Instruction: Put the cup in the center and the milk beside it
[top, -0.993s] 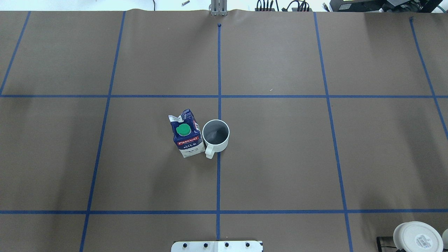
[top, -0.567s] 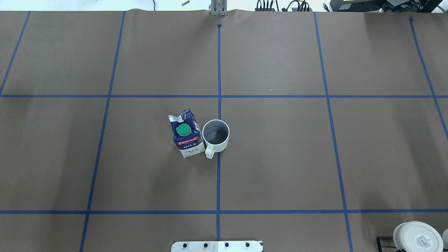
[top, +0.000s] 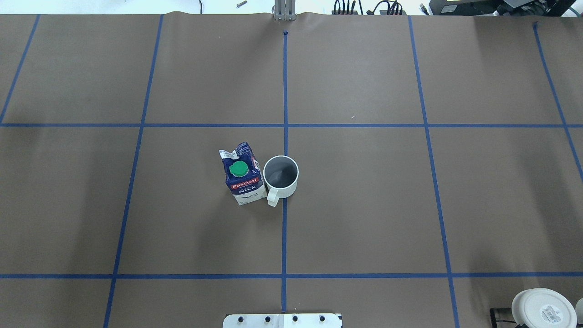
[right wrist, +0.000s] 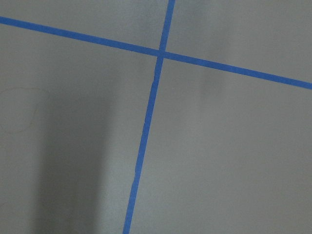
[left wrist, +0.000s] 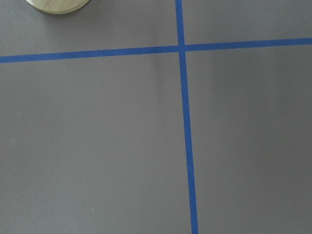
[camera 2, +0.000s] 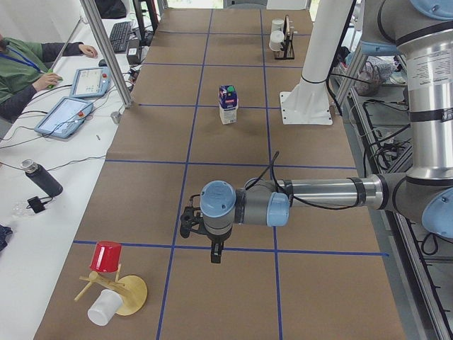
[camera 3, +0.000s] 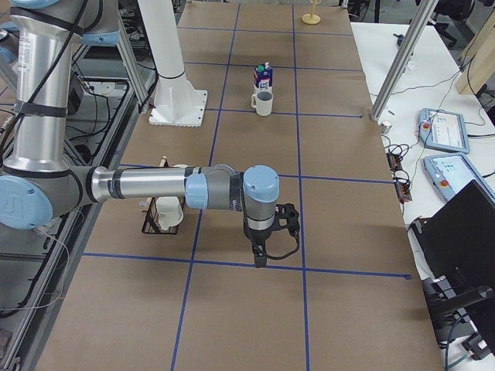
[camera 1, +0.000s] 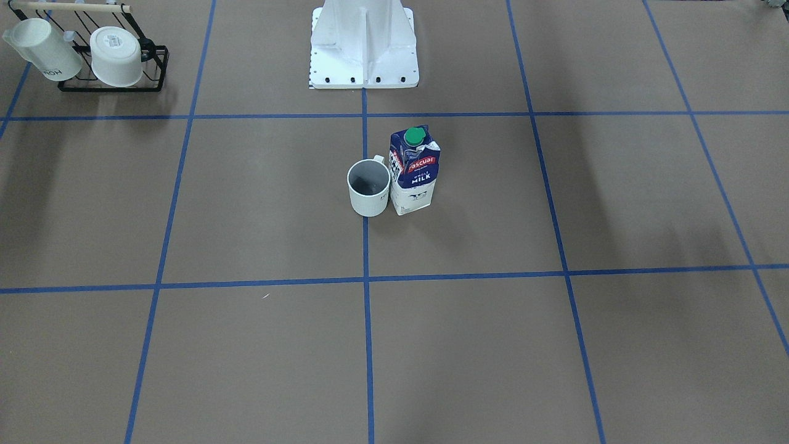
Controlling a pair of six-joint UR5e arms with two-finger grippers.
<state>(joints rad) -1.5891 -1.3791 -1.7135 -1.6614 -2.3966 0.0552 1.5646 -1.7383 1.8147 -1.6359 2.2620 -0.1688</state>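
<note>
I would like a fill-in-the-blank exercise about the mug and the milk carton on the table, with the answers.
The cup stands on a ___ tape line. The milk carries a round ___ cap. In the overhead view, the milk stands to the ___ of the cup. The taller of the two is the ___.
Missing words: blue; green; left; milk.

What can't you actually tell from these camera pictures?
- Left hand, right hand: seen in side views only, at a poor angle to tell open or shut.
- Cup and milk: touching or apart is unclear in both table views.
- White cup: cut off by overhead view's bottom edge.
</note>
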